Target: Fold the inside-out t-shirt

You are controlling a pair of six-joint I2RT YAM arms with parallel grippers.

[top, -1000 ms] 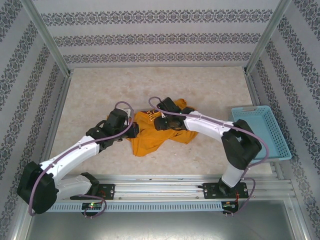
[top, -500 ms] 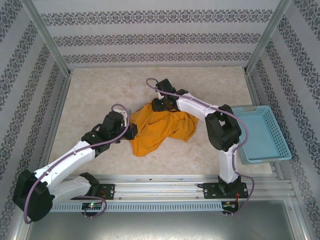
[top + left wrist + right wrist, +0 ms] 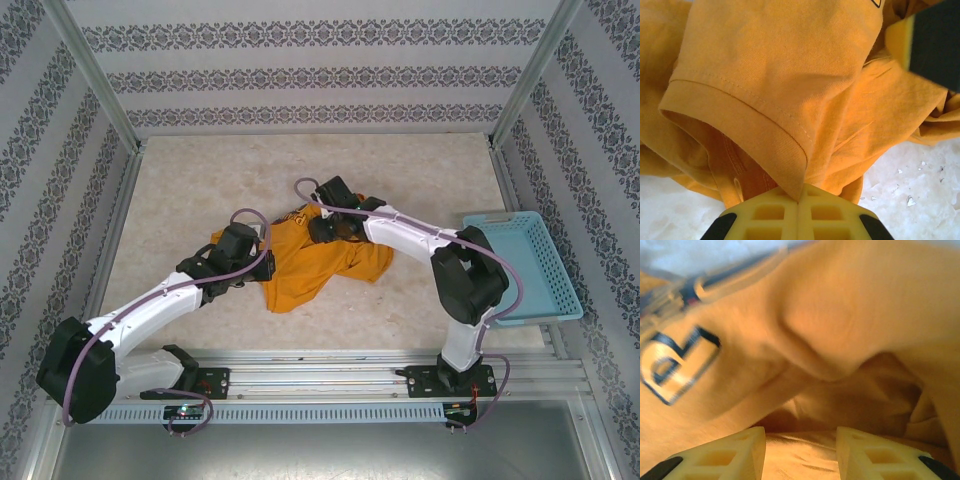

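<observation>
Softly rumpled mustard t-shirt (image 3: 318, 262), hemmed sleeve (image 3: 765, 115).

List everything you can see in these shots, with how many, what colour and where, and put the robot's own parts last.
t-shirt: one, mustard-orange, crumpled mid-table between the two arms; dark-outlined print visible in the right wrist view.
basket: one, light blue, at the table's right edge, apart from the shirt.
table: one, pale marbled top, inside patterned walls.
left gripper: one, yellow fingers, shut on the t-shirt at a hemmed edge.
right gripper: one, yellow fingers, jaws parted over the cloth at the shirt's far side.
arms: two, white with black joints, bolted at the near edge.
</observation>
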